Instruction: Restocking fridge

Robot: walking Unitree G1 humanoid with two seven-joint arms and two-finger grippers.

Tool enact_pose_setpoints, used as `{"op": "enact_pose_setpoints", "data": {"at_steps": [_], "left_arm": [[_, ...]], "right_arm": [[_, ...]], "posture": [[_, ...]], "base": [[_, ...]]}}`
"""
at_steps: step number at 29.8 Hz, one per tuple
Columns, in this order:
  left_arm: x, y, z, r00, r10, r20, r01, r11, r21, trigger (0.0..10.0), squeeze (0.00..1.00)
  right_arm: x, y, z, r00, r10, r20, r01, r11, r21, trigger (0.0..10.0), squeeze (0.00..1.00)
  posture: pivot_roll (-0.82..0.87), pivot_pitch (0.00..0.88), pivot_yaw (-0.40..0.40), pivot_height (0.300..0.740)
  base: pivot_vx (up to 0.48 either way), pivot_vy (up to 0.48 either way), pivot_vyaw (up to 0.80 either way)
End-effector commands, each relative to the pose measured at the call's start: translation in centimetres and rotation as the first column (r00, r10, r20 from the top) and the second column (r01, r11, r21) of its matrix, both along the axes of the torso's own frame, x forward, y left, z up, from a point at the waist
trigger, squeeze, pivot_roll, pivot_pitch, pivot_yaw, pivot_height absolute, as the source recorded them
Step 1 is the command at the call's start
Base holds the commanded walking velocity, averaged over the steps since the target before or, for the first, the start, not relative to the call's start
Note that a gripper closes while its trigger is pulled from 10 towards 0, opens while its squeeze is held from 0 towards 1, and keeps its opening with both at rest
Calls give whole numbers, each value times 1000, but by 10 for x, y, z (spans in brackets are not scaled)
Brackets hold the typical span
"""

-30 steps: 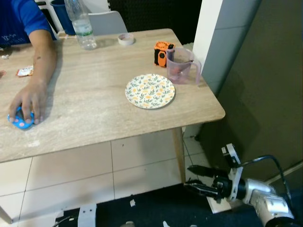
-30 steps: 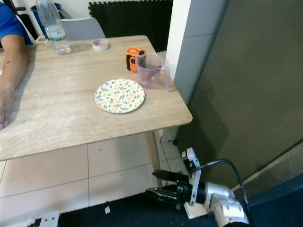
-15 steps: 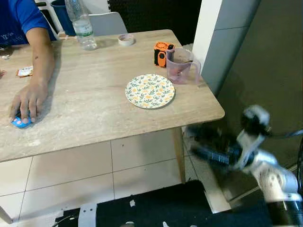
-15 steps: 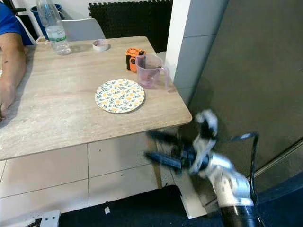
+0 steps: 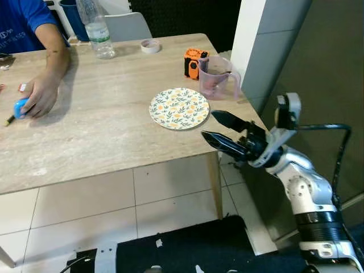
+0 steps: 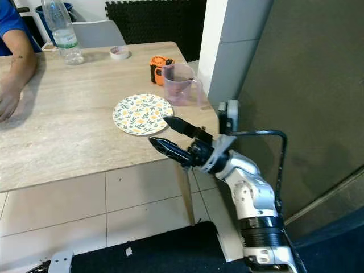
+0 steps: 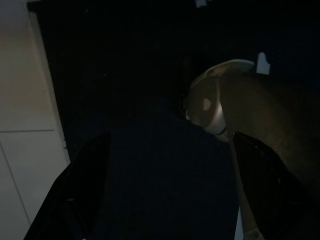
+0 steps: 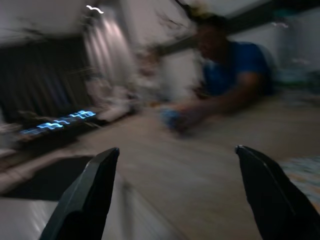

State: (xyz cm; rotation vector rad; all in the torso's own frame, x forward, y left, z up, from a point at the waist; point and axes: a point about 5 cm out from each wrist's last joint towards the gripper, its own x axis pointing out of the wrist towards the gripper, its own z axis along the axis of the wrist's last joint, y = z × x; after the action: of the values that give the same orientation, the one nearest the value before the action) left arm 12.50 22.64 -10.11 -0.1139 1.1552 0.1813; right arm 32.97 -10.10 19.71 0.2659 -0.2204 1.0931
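Note:
My right gripper (image 5: 208, 124) is open and empty, held well above the front right edge of the wooden table (image 5: 114, 142). Its fingertips point toward my left, just short of a floral plate (image 5: 180, 108). Behind the plate stand a clear measuring jug (image 5: 216, 78) and a small orange and black object (image 5: 193, 62). In the right wrist view the two fingers (image 8: 87, 200) frame the blurred tabletop and a person in blue. The left wrist view is very dark, with both fingers (image 7: 82, 192) spread apart over dark flooring.
A person's hand (image 5: 40, 94) holds a small blue object (image 5: 20, 107) at the table's far left. A water bottle (image 5: 96, 28) and a tape roll (image 5: 151, 45) stand at the back. A white pillar (image 5: 256, 51) and a dark grey panel (image 5: 330, 74) rise on the right.
My right arm has swung up from about table height to well above the table top, fingers still open. The person's hand has slid the blue object farther back and to the left.

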Motion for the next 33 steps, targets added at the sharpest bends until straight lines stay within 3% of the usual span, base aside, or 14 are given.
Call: {"op": "enact_pose_setpoints", "data": {"at_steps": [1,2,4,7,9,10,17,20,26,30,33], "left_arm": [[-9,-4,-4,1000,-4,-30,4,1000,-9,10000,0],[-9,-4,-4,999,-7,-31,6,1000,-8,10000,0],[-9,-4,-4,999,-7,-31,6,1000,-8,10000,0],[-12,-3,-4,999,-15,-36,15,1000,-5,10000,0],[-12,-3,-4,999,-15,-36,15,1000,-5,10000,0],[-14,-1,-5,999,-21,-41,21,1000,-1,10000,0],[-18,1,-5,999,-24,-46,24,1000,1,10000,0],[-24,6,-5,999,-25,-47,25,1000,8,10000,0],[-32,14,-5,999,-22,-35,23,999,23,10000,0],[-29,15,-4,1000,-22,-20,23,999,36,10000,0],[-27,15,-3,1000,-22,-14,23,999,39,10000,0]], "right_arm": [[7,3,-8,997,-76,-18,75,995,-59,10000,0],[15,7,-11,990,-141,-25,137,985,-107,10000,0],[15,7,-11,990,-141,-25,137,985,-107,10000,0],[32,14,-22,958,-286,5,276,920,-277,10000,0],[32,14,-22,958,-286,5,276,920,-277,10000,0],[37,18,-24,945,-326,42,320,884,-341,10000,0],[42,25,-25,930,-352,103,362,841,-402,10000,0],[44,35,-24,926,-338,166,376,816,-440,10000,0],[46,45,-20,925,-322,202,379,822,-426,10000,0],[53,40,-10,919,-378,115,395,865,-310,10000,0],[55,37,-8,911,-397,115,412,860,-301,10000,0]], "posture": [[-4,85,-1,740],[-1,97,1,740],[-1,97,1,740],[0,111,3,740],[0,111,3,740],[5,133,2,740],[15,152,-1,740],[33,207,-11,740],[54,253,-23,740],[73,264,-28,740],[73,261,-29,740]], "base": [[0,0,0],[0,0,0],[0,0,0],[0,0,0],[0,0,0],[0,0,0],[0,0,0],[0,0,0],[0,0,0],[0,0,0],[0,0,496]]}}
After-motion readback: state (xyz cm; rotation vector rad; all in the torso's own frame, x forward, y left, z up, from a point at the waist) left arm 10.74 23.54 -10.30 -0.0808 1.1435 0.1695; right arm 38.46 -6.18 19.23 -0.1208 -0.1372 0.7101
